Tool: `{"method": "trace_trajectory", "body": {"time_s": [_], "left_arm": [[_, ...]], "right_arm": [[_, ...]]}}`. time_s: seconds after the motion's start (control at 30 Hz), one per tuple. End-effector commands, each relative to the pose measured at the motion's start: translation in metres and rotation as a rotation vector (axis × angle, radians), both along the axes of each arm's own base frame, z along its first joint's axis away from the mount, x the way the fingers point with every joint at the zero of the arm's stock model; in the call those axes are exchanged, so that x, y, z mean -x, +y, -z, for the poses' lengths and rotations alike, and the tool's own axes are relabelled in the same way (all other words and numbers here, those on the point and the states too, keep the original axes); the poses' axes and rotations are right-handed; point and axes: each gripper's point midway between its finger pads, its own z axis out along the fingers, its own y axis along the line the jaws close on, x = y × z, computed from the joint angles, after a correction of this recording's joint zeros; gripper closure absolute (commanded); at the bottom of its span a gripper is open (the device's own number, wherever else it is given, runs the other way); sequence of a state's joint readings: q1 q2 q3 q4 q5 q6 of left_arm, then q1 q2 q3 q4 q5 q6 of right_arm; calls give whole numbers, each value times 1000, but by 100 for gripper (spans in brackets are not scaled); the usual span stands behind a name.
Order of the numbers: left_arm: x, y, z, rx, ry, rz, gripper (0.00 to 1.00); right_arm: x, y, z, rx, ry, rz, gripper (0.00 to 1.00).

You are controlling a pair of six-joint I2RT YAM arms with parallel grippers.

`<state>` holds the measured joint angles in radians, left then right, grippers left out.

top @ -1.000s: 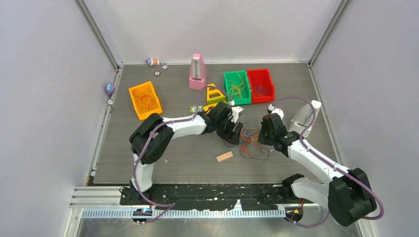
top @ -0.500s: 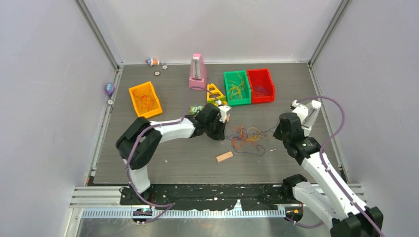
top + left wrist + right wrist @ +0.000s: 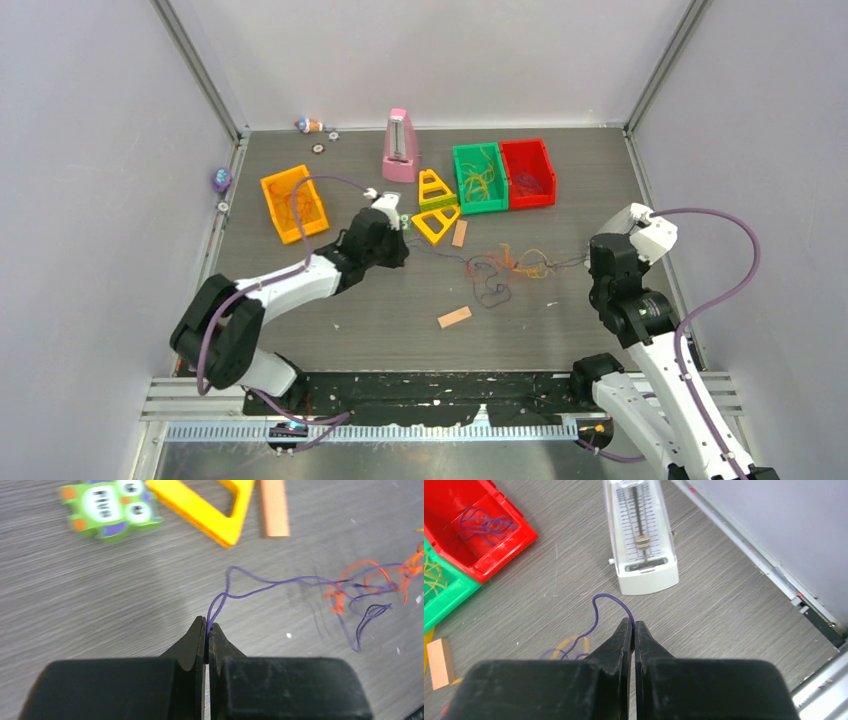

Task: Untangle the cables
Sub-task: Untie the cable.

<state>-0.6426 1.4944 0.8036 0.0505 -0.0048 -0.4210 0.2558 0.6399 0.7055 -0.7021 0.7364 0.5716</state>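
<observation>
The cables (image 3: pixel 505 268) lie mid-table as a loose orange-red, yellow and purple tangle, drawn out sideways. My left gripper (image 3: pixel 400 243) is left of it, shut on a doubled purple strand (image 3: pixel 260 586) that runs from its tips (image 3: pixel 206 625) to the orange-red loops (image 3: pixel 372 577). To the right of the tangle, my right gripper (image 3: pixel 598 262) is also shut. A single purple strand (image 3: pixel 596 611) is pinched between its tips (image 3: pixel 633 625) and curls back toward a yellow loop (image 3: pixel 569 645).
Orange bin (image 3: pixel 272 183) at back left; green bin (image 3: pixel 459 180) and red bin (image 3: pixel 527 150) at back, each holding strands. Pink metronome (image 3: pixel 401 147), two yellow triangles (image 3: pixel 435 190), wooden blocks (image 3: pixel 454 317) (image 3: pixel 459 233), green owl toy (image 3: pixel 112 509), white metronome (image 3: pixel 642 540) near the right wall.
The left gripper shut on a purple strand. Both arms have drawn apart, left arm to the left, right arm to the right. The tangle has spread wider between them.
</observation>
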Motion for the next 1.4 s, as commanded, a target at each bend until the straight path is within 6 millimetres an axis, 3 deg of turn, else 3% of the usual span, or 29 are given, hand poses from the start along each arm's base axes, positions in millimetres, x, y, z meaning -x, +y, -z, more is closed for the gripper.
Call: {"method": "trace_trajectory", "body": {"time_s": [0.0,0.13,0.23,0.27,0.33,0.4,0.5,0.63,0.67,0.83,0.97,1.1,1.27,1.37], "left_arm": [[-24,45,-28,102,-109,-226,100],[-24,60,-31,114,-130,-263,100],[-21,47,-34,147,-128,-188,100],[-19,38,-35,169,-123,-144,100],[-15,24,-38,204,-109,-68,100],[-15,21,-38,207,-104,-56,100],[-15,21,-40,205,-111,-51,100],[-14,22,-40,197,-115,-47,100],[-14,22,-40,197,-117,-45,94],[-9,14,-48,130,-175,-3,38],[2,-11,-54,15,-241,131,21],[4,-38,-48,22,-185,245,19],[3,-71,-33,45,-61,357,23],[5,-80,-16,30,15,395,23]], "right_arm": [[4,-17,-23,27,-49,111,95],[-4,-1,-9,14,14,-5,94],[-19,27,5,-18,63,-180,83],[-24,43,13,-42,89,-276,52],[-30,70,24,-82,115,-440,16],[-35,98,31,-131,119,-599,5],[-36,135,35,-203,147,-791,3],[-44,162,49,-171,236,-874,2],[-46,166,57,-151,271,-873,2],[-59,193,75,-31,351,-897,4],[-72,202,89,-38,358,-881,8],[-83,208,100,-65,367,-845,9],[-94,197,120,-25,415,-741,16],[-96,191,133,-14,444,-704,18]]}}
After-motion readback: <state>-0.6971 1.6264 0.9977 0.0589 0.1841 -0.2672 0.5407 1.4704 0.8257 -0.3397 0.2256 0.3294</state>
